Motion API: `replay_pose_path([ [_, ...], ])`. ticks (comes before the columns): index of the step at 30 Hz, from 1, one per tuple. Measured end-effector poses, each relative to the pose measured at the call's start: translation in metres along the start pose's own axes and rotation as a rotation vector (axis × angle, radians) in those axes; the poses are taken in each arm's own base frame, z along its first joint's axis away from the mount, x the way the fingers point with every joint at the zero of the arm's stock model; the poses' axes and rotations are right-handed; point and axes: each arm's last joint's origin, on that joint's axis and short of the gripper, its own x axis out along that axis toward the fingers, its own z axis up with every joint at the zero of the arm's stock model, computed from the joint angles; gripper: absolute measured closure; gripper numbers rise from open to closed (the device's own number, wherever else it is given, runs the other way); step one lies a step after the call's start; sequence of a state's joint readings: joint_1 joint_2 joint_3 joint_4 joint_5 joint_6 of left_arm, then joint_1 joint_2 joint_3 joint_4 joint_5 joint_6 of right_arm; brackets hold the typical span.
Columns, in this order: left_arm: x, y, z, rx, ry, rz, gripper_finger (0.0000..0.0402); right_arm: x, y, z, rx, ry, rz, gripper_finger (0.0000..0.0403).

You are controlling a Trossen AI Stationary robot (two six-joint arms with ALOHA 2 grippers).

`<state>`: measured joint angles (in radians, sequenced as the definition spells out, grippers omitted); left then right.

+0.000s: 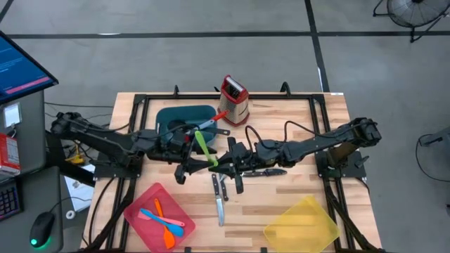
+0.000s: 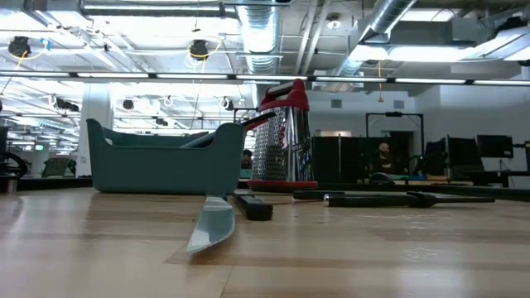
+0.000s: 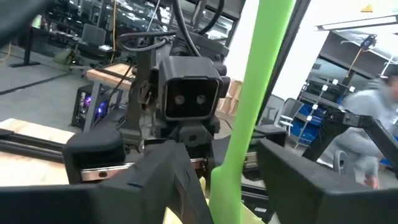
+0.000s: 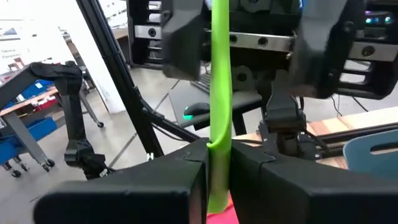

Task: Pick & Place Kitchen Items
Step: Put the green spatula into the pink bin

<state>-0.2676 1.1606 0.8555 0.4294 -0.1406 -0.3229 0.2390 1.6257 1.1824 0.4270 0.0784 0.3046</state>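
Both arms meet mid-worktop (image 1: pixel 281 211). Right hand (image 4: pixel 217 163) is clamped on one end of the long lime-green plastic utensil (image 1: pixel 204 149), held up off the wood. Left hand (image 3: pixel 239 180) straddles the same utensil, fingers (image 3: pixel 171 177) apart, not touching. Two black-handled steel knives (image 1: pixel 219 200) lie just nearer. Teal tray (image 1: pixel 184 119) far-left, red tray (image 1: pixel 137 211) near-left.

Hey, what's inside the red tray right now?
The red tray holds a blue utensil, a pink one and an orange one. Nothing covers them; whether anything lies beneath them cannot be seen.
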Motion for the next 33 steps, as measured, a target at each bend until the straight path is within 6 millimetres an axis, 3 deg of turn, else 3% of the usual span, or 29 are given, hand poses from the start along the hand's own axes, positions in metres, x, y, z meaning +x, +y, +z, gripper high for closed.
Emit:
replay_pose_path([
  [6,0.0,0.0,0.0,0.001,-0.001,0.001,0.0353,0.0,0.001,-0.001,0.002,0.008,-0.002,0.0369],
  [8,0.0,0.0,0.0,0.003,-0.003,0.008,0.0387,0.0,0.0,-0.001,0.004,0.009,-0.003,0.0369],
  [12,0.0,0.001,0.0,0.001,-0.009,0.026,0.0398,0.0,-0.001,-0.001,0.023,0.008,-0.008,0.0354],
  [19,-0.007,-0.003,0.002,-0.046,0.026,0.001,0.04,-0.003,-0.004,0.004,0.065,0.02,0.003,0.0267],
  [26,-0.039,-0.016,0.001,-0.059,0.215,-0.021,0.0401,-0.017,0.005,0.011,0.086,0.096,0.076,0.0189],
  [33,-0.083,-0.037,-0.014,-0.024,0.515,-0.117,0.0401,-0.031,0.014,0.009,0.108,0.214,0.073,0.0167],
])
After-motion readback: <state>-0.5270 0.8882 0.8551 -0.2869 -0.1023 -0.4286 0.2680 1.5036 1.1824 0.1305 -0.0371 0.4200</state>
